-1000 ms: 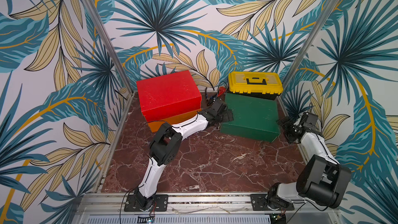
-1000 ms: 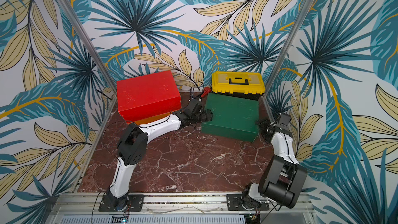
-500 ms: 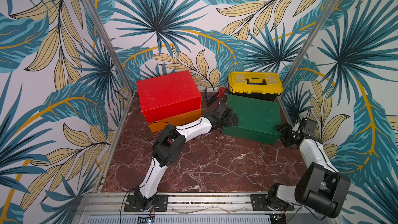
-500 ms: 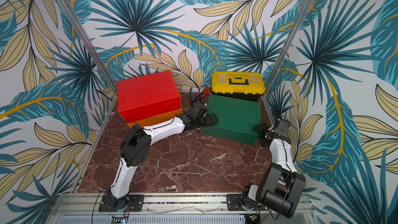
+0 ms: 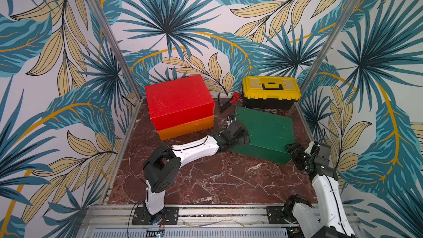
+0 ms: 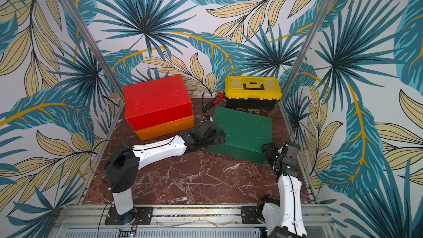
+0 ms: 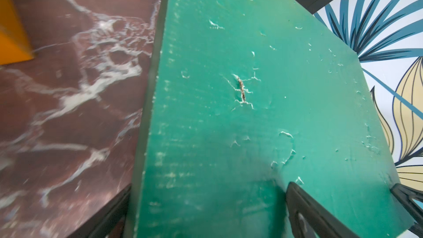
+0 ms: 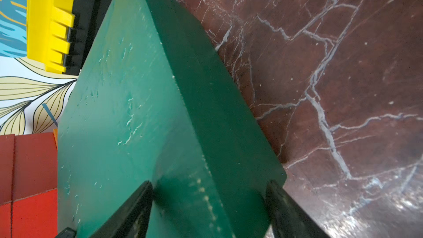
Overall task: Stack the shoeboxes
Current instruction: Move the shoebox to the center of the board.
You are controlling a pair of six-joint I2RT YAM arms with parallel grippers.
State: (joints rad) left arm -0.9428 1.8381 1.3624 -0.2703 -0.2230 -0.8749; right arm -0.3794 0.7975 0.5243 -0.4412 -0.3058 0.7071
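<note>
The red shoebox (image 5: 178, 97) sits on the orange shoebox (image 5: 187, 127) at the back left. To their right the dark green shoebox (image 5: 267, 127) lies skewed on the floor, its scuffed lid (image 7: 251, 111) up. My left gripper (image 5: 240, 135) straddles its near left corner with the jaws wide, one finger (image 7: 304, 209) on the lid and the other against the side wall. My right gripper (image 5: 291, 152) is part shut on the near right corner, with one finger (image 8: 137, 207) on the lid and the other against the side wall.
A yellow-lidded black toolbox (image 5: 271, 88) stands just behind the green box by the back wall. Red-handled pliers (image 5: 229, 101) lie between the toolbox and the stack. Patterned walls close in the left, back and right sides. Brown marble floor (image 5: 217, 179) stretches to the front rail.
The green box has slid toward the front and turned, away from the toolbox. Both grippers came forward with it. The right gripper moved to the near right corner and partly closed on it.
</note>
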